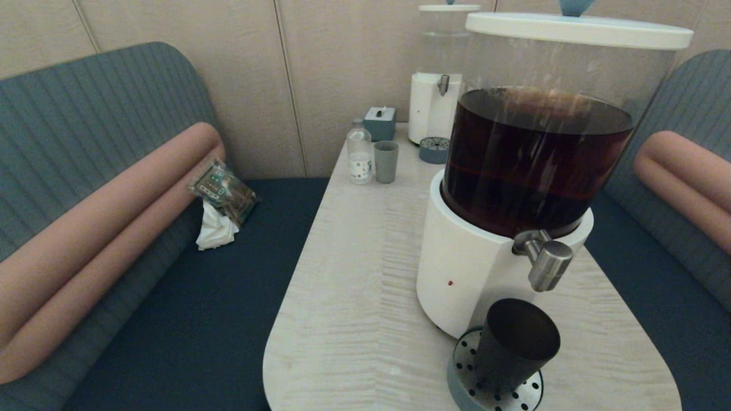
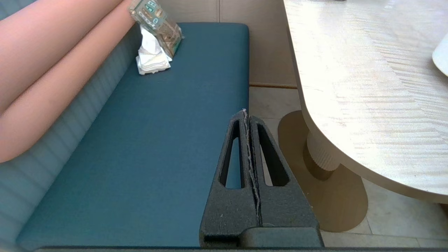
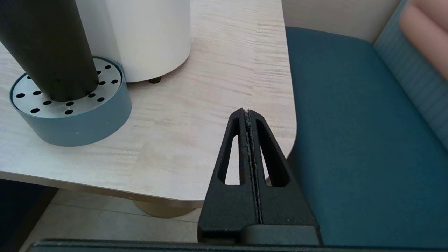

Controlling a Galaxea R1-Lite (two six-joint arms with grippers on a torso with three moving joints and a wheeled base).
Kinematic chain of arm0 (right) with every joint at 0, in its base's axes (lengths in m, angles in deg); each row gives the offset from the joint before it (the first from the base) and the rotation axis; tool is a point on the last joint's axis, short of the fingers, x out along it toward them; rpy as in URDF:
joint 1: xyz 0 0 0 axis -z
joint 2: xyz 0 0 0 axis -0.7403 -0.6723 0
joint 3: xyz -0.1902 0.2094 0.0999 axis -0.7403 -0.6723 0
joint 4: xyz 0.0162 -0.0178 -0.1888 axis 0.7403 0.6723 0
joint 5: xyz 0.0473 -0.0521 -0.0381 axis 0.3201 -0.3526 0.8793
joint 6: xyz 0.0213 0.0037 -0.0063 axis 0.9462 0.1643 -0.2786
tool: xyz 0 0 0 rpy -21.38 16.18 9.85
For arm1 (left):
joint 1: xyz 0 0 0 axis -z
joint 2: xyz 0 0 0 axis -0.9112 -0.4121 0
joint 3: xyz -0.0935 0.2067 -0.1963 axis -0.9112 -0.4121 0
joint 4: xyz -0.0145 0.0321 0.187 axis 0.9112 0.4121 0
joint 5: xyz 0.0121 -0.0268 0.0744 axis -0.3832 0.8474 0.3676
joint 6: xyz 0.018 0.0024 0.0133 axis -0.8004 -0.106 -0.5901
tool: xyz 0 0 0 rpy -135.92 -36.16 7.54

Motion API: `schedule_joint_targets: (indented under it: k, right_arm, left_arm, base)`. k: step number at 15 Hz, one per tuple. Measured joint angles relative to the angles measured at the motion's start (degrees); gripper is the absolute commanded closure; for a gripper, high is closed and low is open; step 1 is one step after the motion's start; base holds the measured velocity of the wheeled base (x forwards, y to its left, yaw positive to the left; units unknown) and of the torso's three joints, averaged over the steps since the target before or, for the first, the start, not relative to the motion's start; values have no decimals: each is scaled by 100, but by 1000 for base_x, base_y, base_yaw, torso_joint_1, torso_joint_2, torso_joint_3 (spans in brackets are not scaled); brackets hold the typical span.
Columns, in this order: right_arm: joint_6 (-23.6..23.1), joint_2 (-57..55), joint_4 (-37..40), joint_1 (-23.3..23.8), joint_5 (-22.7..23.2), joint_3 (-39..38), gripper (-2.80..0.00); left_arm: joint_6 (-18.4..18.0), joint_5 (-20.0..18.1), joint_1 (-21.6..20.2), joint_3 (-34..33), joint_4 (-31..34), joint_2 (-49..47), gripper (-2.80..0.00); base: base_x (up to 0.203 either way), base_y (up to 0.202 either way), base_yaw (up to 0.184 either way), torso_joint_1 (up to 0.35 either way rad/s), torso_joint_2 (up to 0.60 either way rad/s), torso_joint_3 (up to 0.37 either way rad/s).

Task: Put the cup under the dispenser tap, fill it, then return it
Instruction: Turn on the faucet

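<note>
Cushions of the left bench (image 1: 188,319) run along the table's (image 1: 354,274) left side, with a crumpled snack packet (image 1: 224,191) and white tissue (image 1: 216,229) lying on the seat; the head view shows neither arm. The left gripper (image 2: 246,113) hangs over that bench seat beside the table's rounded corner, its jaws pressed together on nothing, well apart from the cup. Further along, near the wall, stand a small bottle (image 1: 360,153), a grey-green cup (image 1: 386,161) and a smaller clear-liquid dispenser (image 1: 438,80), its lid cut off by the frame's top. The big dispenser (image 1: 514,188) fills the right half, hiding the table behind it. The cup (image 1: 514,345) stands on the perforated drip tray (image 1: 471,394) below the dispenser tap (image 1: 545,260); whether it holds liquid cannot be made out, and the tray's front is cut off. The right gripper (image 3: 247,112) hovers over the table's near right corner, jaws closed and empty, the cup (image 3: 49,49) apart from it, with bare tabletop between.
</note>
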Motion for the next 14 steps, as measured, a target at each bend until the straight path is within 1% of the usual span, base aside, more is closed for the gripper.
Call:
schedule_joint_targets:
  k: [2, 3, 4, 5, 8, 11, 14]
  right_arm:
    - [-32, 0, -29, 0, -5, 9, 0]
    - [-35, -1, 25, 0, -4, 153, 0]
    - [-25, -16, 127, 0, 0, 471, 0]
    - [18, -69, 315, -1, 9, 968, 0]
    - [313, -690, 929, 2, 152, 3011, 0]
    - [499, -2098, 1322, 19, 390, 4893, 0]
    - [556, -3550, 2005, -15, 856, 6567, 0]
  left_arm:
    - [-2, -1, 0, 0, 0, 0, 0]
    - [3, -1, 0, 0, 1, 0, 0]
    - [1, -4, 0, 0, -1, 0, 0]
    - [1, -3, 0, 0, -2, 0, 0]
    - [3, 2, 0, 0, 1, 0, 0]
    - [3, -1, 0, 0, -2, 0, 0]
    - [0, 4, 0, 0, -2, 0, 0]
  base:
    - [0, 0, 0, 0, 0, 0]
    - [0, 0, 0, 0, 0, 0]
    - [0, 0, 0, 0, 0, 0]
    - [0, 0, 0, 0, 0, 0]
    - [0, 0, 0, 0, 0, 0]
    - [0, 0, 0, 0, 0, 0]
    - [0, 0, 0, 0, 0, 0]
